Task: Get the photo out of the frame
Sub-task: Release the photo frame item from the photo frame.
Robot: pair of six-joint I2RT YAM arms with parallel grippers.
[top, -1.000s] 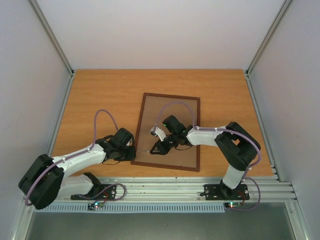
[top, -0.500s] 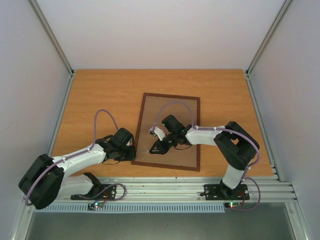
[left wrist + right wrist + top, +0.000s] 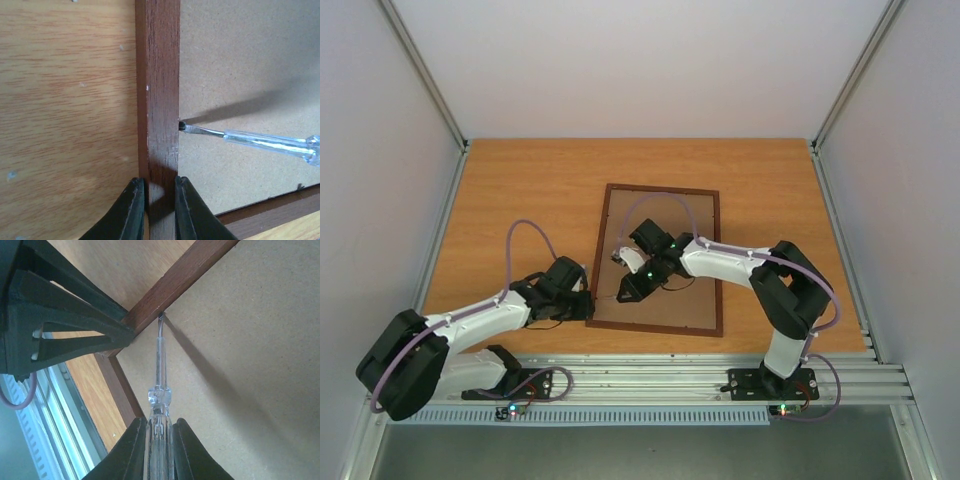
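Photo is nowhere in sight: the frame [image 3: 665, 308] lies face down on the counter [image 3: 520, 190] with its plain brown backing board [image 3: 250, 65] upward, so the print is presumably trapped beneath that board. The left end effector [image 3: 159, 186] is closed narrowly across the frame's left rail [image 3: 159, 75] close to the near corner. That grip looks meant to pin the frame so it cannot slide when pushed. The right end effector [image 3: 160, 429] is clamped on the clear handle of a screwdriver [image 3: 159, 365], held low over the board. Its dark tip sits in the seam where the board meets the rail's inner edge, just beyond the left fingers. That placement suits prying the board up or pushing back a retaining tab, and small dark tabs can be made out along the rails' inner edge. The back looks not yet lifted, and the tip could slip and gouge the board.
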